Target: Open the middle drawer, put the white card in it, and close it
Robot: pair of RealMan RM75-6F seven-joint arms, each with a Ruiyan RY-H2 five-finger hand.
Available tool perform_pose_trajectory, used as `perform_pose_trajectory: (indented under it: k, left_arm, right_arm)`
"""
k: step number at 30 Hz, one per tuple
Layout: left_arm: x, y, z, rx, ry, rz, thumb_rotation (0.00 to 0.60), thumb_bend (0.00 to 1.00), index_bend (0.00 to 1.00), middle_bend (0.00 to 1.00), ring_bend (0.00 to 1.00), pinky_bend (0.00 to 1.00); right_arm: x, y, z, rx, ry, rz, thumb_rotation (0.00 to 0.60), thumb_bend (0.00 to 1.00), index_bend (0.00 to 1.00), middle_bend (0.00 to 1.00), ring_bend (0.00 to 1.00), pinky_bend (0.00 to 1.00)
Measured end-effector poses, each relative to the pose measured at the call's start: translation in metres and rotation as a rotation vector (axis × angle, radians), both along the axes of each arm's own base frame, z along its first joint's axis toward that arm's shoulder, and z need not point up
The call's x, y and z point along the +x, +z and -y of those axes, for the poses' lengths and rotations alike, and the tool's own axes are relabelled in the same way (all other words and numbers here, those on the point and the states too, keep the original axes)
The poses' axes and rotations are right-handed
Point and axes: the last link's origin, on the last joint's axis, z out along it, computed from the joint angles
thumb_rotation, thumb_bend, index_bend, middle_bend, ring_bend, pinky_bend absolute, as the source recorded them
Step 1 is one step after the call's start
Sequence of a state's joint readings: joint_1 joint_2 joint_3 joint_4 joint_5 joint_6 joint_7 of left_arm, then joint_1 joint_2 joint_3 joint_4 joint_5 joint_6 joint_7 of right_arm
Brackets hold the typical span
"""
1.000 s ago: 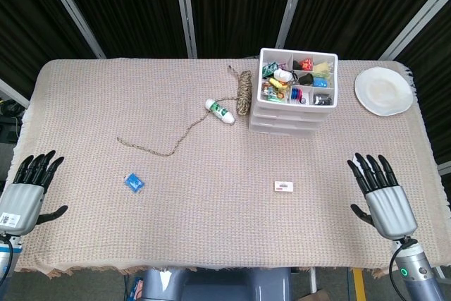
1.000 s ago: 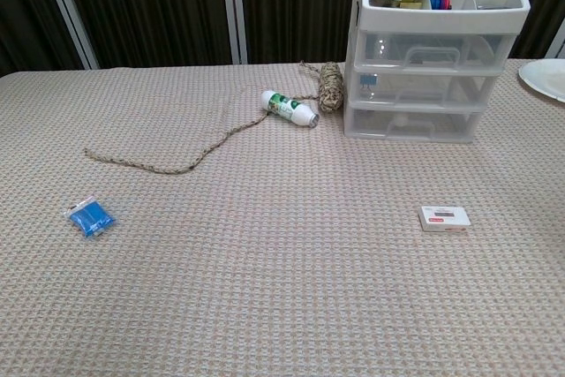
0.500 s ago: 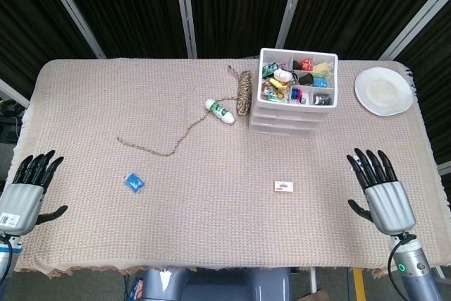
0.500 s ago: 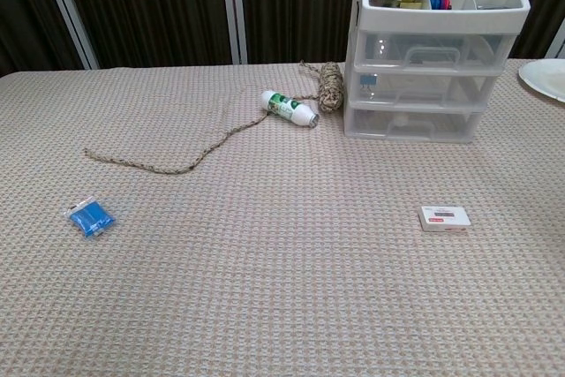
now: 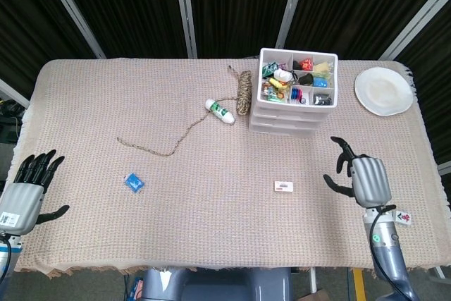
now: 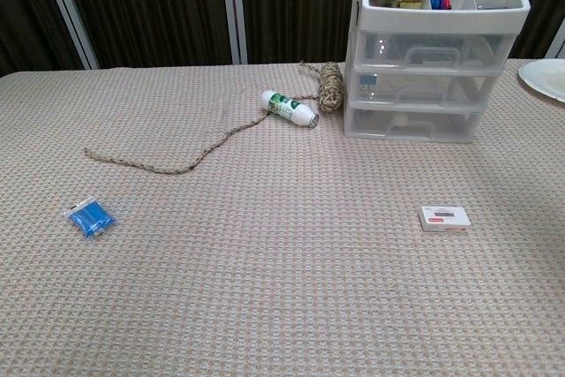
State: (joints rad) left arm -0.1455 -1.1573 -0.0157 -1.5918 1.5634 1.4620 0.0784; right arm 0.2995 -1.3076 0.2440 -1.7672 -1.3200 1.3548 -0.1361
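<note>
Comparing with the earlier head view, we see our right hand [image 5: 363, 177] has shifted inward over the table and turned, its dark fingers [image 5: 344, 147] now curving loosely toward the nine o'clock side instead of pointing straight up toward twelve. It holds nothing and the fingers are apart. The chest view does not show it.

Our left hand [image 5: 25, 192] has stayed at the table's edge near eight o'clock, fingers spread and empty, unchanged from before.

The white card [image 5: 284, 187] lies flat on the tablecloth [image 5: 211, 195] where it was, near our right hand but apart from it, toward its nine o'clock. From the card, the drawer unit [image 6: 435, 50] stands toward twelve o'clock, well apart. In the chest view the middle drawer [image 6: 424, 87] sits flush with the ones above and below it, not yet pulled out. The top tray [image 5: 298, 77] holds assorted small coloured items.

Nothing else has moved: the white bottle [image 5: 220, 111] rests just beside the twine spool [image 5: 244, 92], whose loose cord trails toward eight o'clock; the blue packet [image 5: 134, 182] lies further that way, and the white plate [image 5: 383, 91] sits at the unit's three o'clock.
</note>
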Motion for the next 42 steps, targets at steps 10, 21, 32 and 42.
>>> perform_pose_trajectory:
  k: [10,21,32,42]
  left_arm:
    - [-0.001,0.001,-0.001,-0.007,0.012,0.023,0.6,0.14,0.07,0.0,0.0,0.0]
    - [-0.001,0.002,-0.003,0.01,-0.009,-0.003,0.6,0.14,0.07,0.0,0.0,0.0]
    - [-0.002,0.002,-0.004,0.007,-0.002,0.006,0.6,0.14,0.07,0.0,0.0,0.0]
    - [-0.002,0.002,-0.004,0.0,0.009,0.016,0.6,0.14,0.07,0.0,0.0,0.0]
  right_arm:
    - [0.028,-0.05,0.03,0.186,-0.197,0.341,0.6,0.23,0.18,0.8,0.86,0.74]
    - [0.066,-0.092,0.05,0.356,-0.357,0.75,0.6,0.24,0.18,0.8,0.86,0.74]
    - [0.083,-0.101,0.081,0.336,-0.4,0.88,0.6,0.24,0.14,0.8,0.86,0.74]
    - [0.08,-0.103,0.103,0.251,-0.443,0.916,0.6,0.25,0.12,0.8,0.86,0.74]
